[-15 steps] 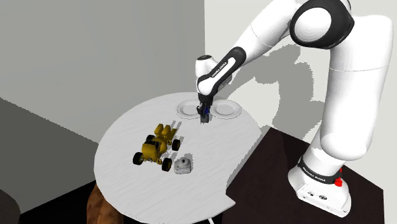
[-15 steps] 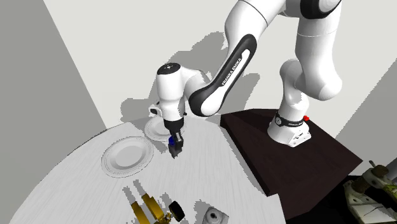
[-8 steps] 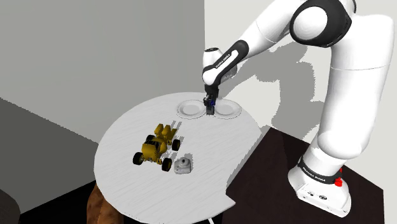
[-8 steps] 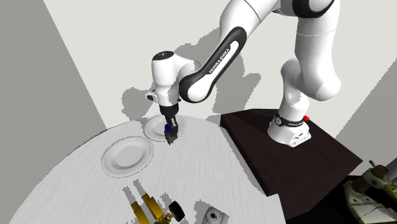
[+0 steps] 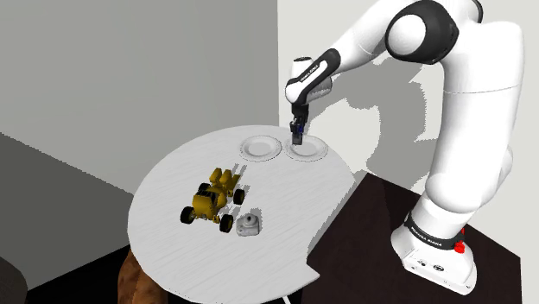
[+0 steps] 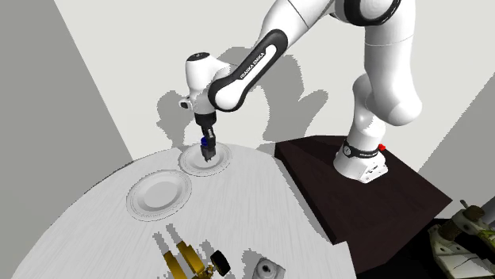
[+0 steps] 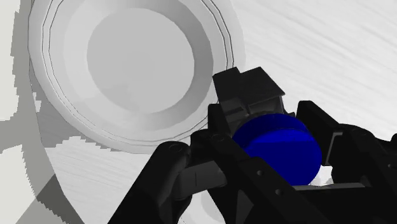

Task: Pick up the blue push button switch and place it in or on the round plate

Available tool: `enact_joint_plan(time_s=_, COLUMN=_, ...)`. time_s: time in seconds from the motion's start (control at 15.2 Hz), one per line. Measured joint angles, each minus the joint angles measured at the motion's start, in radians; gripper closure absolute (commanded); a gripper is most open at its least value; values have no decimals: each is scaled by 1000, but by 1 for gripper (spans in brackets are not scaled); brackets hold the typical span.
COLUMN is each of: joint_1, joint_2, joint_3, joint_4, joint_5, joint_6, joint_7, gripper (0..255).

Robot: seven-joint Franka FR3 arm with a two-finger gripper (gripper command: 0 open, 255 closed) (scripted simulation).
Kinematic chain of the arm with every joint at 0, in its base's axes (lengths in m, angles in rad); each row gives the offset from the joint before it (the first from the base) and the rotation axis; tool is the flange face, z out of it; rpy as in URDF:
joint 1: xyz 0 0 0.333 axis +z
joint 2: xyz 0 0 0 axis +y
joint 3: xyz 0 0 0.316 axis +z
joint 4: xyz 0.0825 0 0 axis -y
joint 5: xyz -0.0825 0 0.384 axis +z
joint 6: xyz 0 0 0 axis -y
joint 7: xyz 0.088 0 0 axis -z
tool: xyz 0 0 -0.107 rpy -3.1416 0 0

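1. My black gripper point(image 6: 209, 152) is pinching the switch point(image 7: 277, 147). One finger presses on each side of it.
2. The switch is a dark body with a round blue button. In the wrist view the button faces the camera.
3. The switch hangs in the air, clear of the table point(image 5: 216, 259), near the table's edge by the wall.
4. Below it lies a round, pale grey plate point(image 6: 190, 165) with a raised rim. In both outside views my fingertips line up with this plate, close to its centre.
5. In the wrist view the plate lies just beyond the switch. Its shallow centre is bare.
6. A second plate point(image 5: 259, 148) of the same kind sits just beside the first, on the shoulder view's left.
7. Well apart from the plates, near the middle of the round white table, stands a yellow toy car point(image 5: 210, 200) with black wheels.
8. A small grey object point(image 5: 248, 224) sits just beside the car, toward my stand.
9. My white arm reaches from the dark stand, up and over the table, and points the gripper down.
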Motion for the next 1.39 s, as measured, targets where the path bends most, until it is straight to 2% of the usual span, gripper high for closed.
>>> enact_joint_plan(time_s=0.33, joint_1=-80, joint_2=64, joint_3=-23, joint_4=125, joint_5=24, joint_6=-58, joint_7=-115, gripper=255)
enact_joint_plan(time_s=0.59, joint_1=-120, joint_2=107, joint_3=-32, joint_4=184, joint_5=35, joint_6=-74, joint_7=-170, gripper=255)
enact_joint_plan(time_s=1.39, joint_1=-131, joint_2=218, joint_3=-24, joint_4=181, joint_5=49, joint_6=39, joint_7=-182, gripper=255)
